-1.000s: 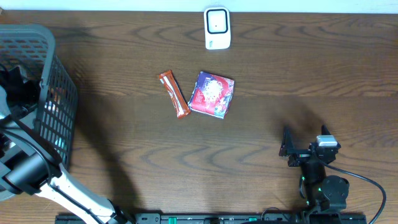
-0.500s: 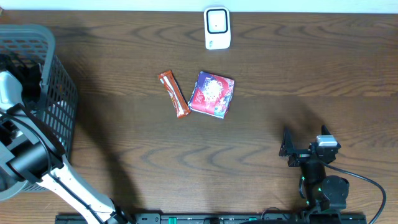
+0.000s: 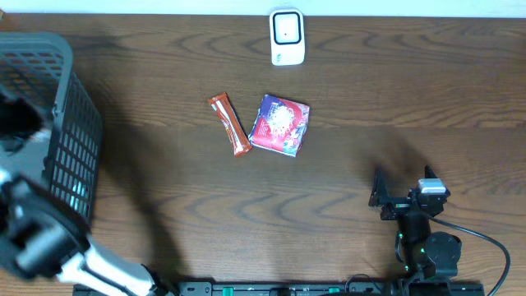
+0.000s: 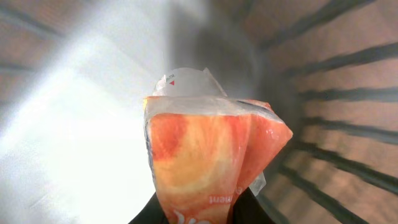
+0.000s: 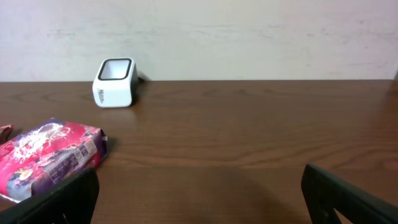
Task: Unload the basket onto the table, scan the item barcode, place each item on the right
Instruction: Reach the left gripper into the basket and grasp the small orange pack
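An orange and white packet (image 4: 205, 149) fills the left wrist view, its lower end pinched between my left gripper's (image 4: 199, 214) dark fingers, with basket bars behind it. From overhead the left arm is a blur over the grey basket (image 3: 78, 140), and the packet is hidden there. The white scanner (image 3: 287, 37) stands at the table's far edge, also seen in the right wrist view (image 5: 114, 83). My right gripper (image 5: 199, 205) rests open and holds nothing near the front right (image 3: 394, 197).
A red-brown snack bar (image 3: 229, 123) and a red and purple packet (image 3: 280, 124) lie side by side mid-table; the packet (image 5: 50, 155) shows left of my right gripper. The basket's mesh wall stands along the left side.
The left arm has shifted over the basket and now shows as a motion blur. The right arm and the table items have not moved.
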### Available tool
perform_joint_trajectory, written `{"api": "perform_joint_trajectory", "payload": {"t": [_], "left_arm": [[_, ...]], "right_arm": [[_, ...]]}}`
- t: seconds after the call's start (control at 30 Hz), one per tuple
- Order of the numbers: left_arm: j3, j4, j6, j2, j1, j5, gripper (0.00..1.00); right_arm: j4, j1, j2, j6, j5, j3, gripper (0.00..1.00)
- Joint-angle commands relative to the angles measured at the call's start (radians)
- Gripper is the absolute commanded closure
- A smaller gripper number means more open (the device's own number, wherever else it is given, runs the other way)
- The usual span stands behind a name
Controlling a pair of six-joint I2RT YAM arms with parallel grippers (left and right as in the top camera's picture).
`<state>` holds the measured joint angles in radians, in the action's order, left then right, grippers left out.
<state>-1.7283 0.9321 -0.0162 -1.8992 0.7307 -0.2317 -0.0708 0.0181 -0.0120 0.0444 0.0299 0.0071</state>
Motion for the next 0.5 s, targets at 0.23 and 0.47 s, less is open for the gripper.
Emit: {"api": "perform_joint_trajectory", "payload": {"t": [0.23,0.47], "left_arm": [[-0.030,-0.087,0.376,0.486,-0.004,-0.406,0.93],[-0.030,-0.114,0.377,0.621,-0.134,-0.573,0.92]], "right_arm": [[-0.004,0.014,0.005,0.011,0.005,-0.002,0.01],[-0.004,0.014,0.005,0.011,0.005,-0.002,0.01]]}}
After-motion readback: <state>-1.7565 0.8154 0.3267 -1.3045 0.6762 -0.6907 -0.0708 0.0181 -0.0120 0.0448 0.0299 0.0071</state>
